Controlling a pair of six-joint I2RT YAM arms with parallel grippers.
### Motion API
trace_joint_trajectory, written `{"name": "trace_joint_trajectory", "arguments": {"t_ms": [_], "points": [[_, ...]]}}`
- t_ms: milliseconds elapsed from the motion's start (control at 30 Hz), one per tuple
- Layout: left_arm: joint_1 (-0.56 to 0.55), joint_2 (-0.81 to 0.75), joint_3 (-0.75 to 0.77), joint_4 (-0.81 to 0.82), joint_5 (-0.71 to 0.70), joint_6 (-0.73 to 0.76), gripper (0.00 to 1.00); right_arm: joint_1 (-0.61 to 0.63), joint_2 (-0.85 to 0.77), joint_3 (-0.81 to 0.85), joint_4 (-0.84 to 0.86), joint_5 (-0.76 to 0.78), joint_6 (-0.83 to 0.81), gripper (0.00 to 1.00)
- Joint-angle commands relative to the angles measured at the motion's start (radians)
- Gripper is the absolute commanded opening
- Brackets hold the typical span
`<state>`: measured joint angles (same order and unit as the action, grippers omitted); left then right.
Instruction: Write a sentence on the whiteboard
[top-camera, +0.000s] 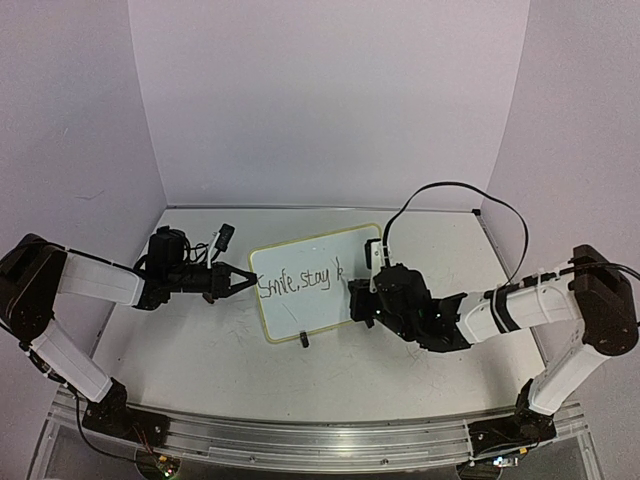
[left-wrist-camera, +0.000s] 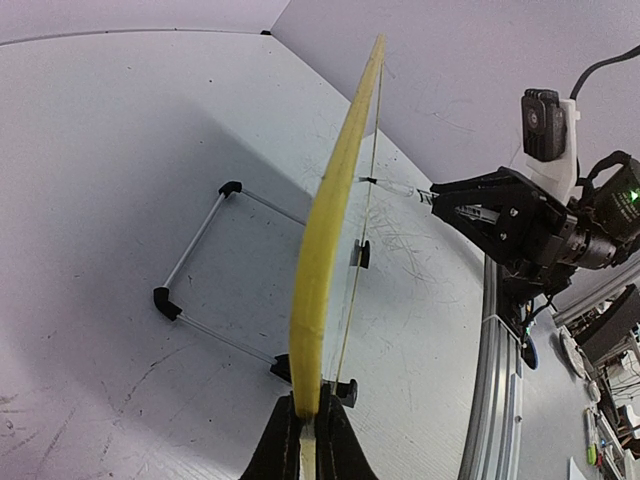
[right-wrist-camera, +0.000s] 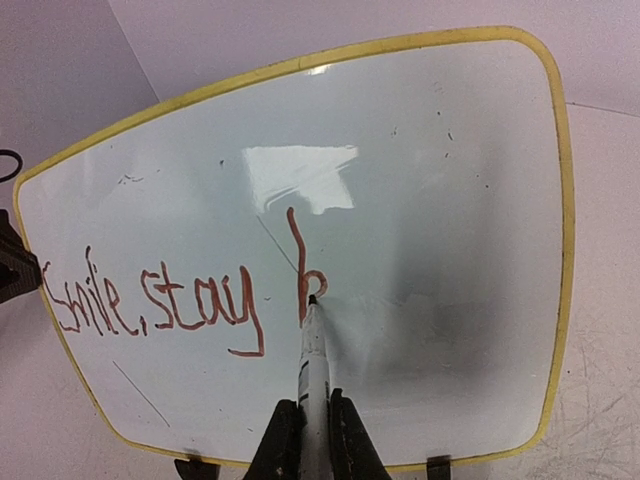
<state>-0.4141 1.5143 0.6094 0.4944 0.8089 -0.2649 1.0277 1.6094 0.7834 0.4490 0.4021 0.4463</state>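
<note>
My left jaws, closed tight, clamp the rim of the whiteboard (top-camera: 312, 312), steadying it against writing pressure. My right jaws grip the marker (right-wrist-camera: 313, 365), tip touching just ahead, where the sentence (right-wrist-camera: 160, 305) reaches "k".

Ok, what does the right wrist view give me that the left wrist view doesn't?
Only the right wrist: the writing face of the whiteboard, with the sentence reading "Smile, stay k" and the tip of the marker on the k. Only the left wrist: the board edge-on, its wire stand behind it, and the left pincer shut on the rim. Both: the yellow rim, and the right pincer holding the marker against the board.
</note>
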Motion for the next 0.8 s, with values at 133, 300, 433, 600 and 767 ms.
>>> {"name": "trace_joint_trajectory", "arguments": {"t_ms": [133,300,433,600,767], "points": [[-0.003,-0.017,0.015,-0.049,-0.008,0.013,0.0,0.005,0.023,0.039,0.017,-0.008,-0.004,0.0],[-0.002,-0.02,0.014,-0.048,-0.009,0.012,0.0,0.006,0.015,0.025,0.018,0.019,0.005,0.0],[-0.002,-0.018,0.015,-0.049,-0.008,0.013,0.0,0.004,-0.003,0.006,0.007,0.05,0.02,0.0],[-0.002,-0.018,0.016,-0.05,-0.007,0.013,0.0,0.002,-0.009,-0.004,-0.013,0.062,0.035,0.0],[-0.003,-0.021,0.015,-0.05,-0.008,0.013,0.0,0.003,-0.019,-0.018,-0.021,0.068,0.045,0.0]]}}
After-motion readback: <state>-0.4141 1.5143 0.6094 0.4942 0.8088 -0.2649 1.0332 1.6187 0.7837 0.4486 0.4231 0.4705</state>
